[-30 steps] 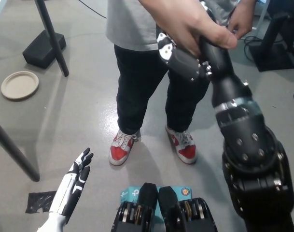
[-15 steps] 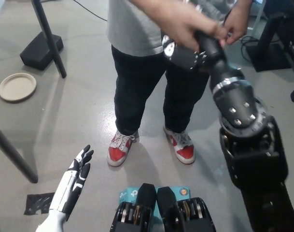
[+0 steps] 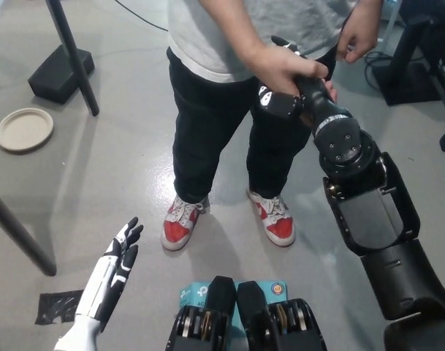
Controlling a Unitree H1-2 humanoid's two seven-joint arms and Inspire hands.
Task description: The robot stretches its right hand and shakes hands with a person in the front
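Now the black right hand (image 3: 284, 99) is wrapped in the person's hand (image 3: 284, 67) up in front of the person's body, so it should squeeze softly and move slowly, while the white left hand (image 3: 114, 272) rests open, low beside the person's shoes (image 3: 269, 218).

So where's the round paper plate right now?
In the head view the paper plate lies on the grey floor at the far left, just below the black stand base and well left of the person's red-and-white shoes.
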